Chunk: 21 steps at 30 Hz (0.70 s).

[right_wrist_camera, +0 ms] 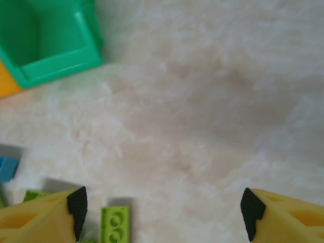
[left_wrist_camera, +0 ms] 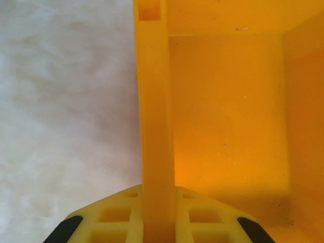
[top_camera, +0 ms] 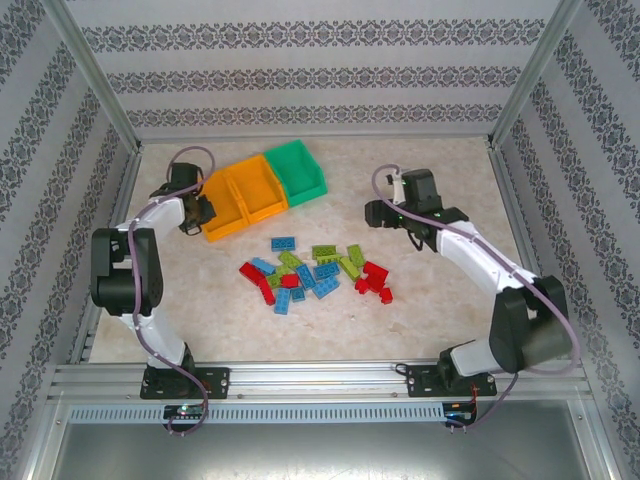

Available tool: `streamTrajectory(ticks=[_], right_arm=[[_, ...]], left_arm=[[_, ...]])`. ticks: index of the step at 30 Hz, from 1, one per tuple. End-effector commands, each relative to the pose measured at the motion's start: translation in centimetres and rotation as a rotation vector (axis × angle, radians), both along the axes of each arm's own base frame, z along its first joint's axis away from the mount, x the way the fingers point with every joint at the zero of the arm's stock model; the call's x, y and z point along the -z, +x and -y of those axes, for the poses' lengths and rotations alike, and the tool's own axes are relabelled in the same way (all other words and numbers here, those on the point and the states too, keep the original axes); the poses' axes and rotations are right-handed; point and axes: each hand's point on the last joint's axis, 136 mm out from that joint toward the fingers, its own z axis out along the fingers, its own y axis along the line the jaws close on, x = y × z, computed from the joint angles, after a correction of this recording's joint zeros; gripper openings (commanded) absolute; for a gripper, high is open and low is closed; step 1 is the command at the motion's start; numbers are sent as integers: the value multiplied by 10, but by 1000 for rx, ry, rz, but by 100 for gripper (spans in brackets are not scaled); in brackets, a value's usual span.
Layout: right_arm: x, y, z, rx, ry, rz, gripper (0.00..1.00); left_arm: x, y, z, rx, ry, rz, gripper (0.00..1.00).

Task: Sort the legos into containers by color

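L fingers [left_wrist_camera: 116, 217] pinch orange bin wall [left_wrist_camera: 154, 126] | legos [top_camera: 315, 268] heaped nearby

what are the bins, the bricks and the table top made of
The orange bin and green bin: likely moulded plastic, smooth with a soft sheen, even colour, rounded rims. The bricks: probably hard plastic, bright and studded. The table top: pale, mottled like marble; could be stone or a printed laminate, matte.
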Motion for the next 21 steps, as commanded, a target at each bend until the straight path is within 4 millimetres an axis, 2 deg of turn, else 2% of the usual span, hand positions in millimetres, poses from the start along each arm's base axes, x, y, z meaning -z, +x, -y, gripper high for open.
streamTrajectory(ticks=[1,7,10,16,18,21], right_arm=[[30,-30,-6,-5,-88,-213,81],[34,-41,-54,-122,-59,-179,81],[33,-45,-76,-198,-84,-158,80],[43,-54,-106,-307,-112,-187,76],[49,-63,-113,-336,-105,-232,71],[57,-83,-126,-410,-125,-240,73]], left_arm=[[-15,15,46,165,-22,55,0],[-12,29,86,276,-22,60,1],[-9,34,96,289,-32,63,1],[-9,48,109,315,-62,76,2],[-11,50,116,354,-51,83,2],[-11,48,126,413,-25,82,3]])
